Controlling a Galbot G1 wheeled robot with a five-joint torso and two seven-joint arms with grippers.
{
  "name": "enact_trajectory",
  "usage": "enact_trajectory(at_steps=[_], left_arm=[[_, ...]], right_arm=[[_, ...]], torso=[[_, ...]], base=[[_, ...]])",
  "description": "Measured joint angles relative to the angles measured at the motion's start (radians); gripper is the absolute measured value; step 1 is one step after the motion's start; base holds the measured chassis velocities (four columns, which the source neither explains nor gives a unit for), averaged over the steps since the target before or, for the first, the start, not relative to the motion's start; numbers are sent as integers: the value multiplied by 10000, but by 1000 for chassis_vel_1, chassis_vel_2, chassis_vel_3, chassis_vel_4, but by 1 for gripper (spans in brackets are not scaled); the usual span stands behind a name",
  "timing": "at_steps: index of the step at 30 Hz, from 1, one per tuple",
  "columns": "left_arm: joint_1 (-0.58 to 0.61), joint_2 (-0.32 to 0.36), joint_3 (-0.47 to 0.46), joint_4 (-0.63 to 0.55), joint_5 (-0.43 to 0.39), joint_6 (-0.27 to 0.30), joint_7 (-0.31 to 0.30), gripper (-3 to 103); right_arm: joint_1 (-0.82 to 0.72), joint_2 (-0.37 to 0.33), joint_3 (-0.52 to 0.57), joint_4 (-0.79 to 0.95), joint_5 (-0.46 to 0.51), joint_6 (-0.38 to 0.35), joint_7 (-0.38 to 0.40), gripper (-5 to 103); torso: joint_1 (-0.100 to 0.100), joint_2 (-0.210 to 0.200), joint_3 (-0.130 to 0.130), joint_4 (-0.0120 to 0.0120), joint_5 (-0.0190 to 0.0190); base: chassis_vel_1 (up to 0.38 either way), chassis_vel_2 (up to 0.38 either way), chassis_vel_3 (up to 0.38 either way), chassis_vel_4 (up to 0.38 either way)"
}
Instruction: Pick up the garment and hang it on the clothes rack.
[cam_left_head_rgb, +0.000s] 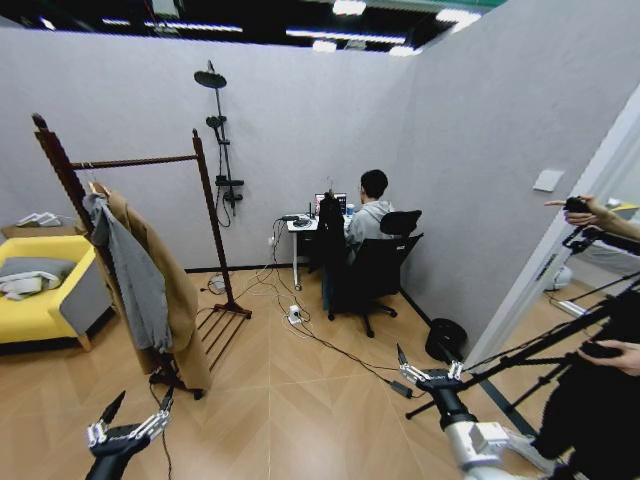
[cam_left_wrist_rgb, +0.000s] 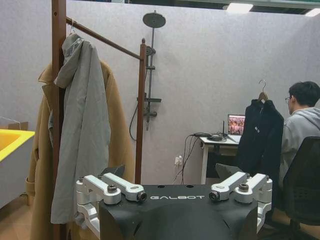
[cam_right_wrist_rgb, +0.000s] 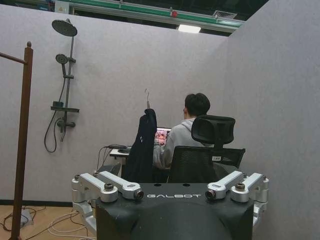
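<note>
Both arms hang low over the wood floor, nothing in either. The left gripper (cam_left_head_rgb: 135, 410) has its fingers spread, and so does the right gripper (cam_left_head_rgb: 428, 365). Well ahead of the right gripper, slightly toward the left — the garment (cam_left_head_rgb: 329, 222) hangs on its hanger beside the desk (cam_left_head_rgb: 300, 226). The clothes rack (cam_left_head_rgb: 205, 185) stands just ahead of the left gripper, holding a tan coat (cam_left_head_rgb: 175, 290) and grey garment (cam_left_head_rgb: 135, 275).

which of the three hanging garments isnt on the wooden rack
The black jacket: it hangs on a hanger by the desk at the back wall. The tan coat and grey garment both hang on the clothes rack.
</note>
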Motion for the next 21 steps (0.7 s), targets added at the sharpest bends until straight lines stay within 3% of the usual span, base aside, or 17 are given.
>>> enact_trajectory(at_steps=[8,21], left_arm=[[0,0,0,0,0,0,0,100],[0,0,0,0,0,0,0,100]], right_arm=[[150,-66,-186,-106,-81,-53,-12,100],[356,-82,-415,322,149,-988,-57,100]], torso=[[0,0,0,0,0],[0,0,0,0,0]], base=[[0,0,0,0],[0,0,0,0]])
